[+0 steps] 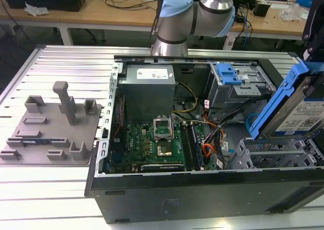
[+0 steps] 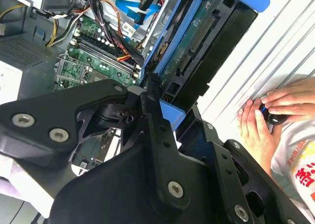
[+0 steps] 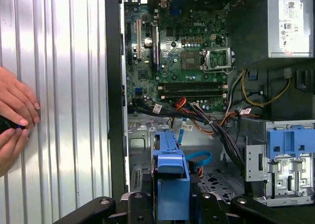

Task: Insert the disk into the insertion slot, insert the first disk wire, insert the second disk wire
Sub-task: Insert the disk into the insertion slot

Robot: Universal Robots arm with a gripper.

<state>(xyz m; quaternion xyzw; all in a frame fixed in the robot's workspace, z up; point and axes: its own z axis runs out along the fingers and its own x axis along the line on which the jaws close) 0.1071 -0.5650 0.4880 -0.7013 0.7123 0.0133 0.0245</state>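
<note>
The disk, a silver drive with a white-and-blue label in a bright blue carrier, hangs tilted at the exterior view's right, just above the insertion slot, a low grey perforated cage in the computer case. My gripper is shut on the disk's blue carrier, and its black fingers clamp the carrier's end. Loose orange and blue cables lie beside the cage, and a blue cable curls just past the disk.
The open case holds a motherboard, a grey power supply and a taller bay with a blue latch. A grey fixture plate sits on the ribbed table at the exterior view's left. A person's hands rest beside the case wall.
</note>
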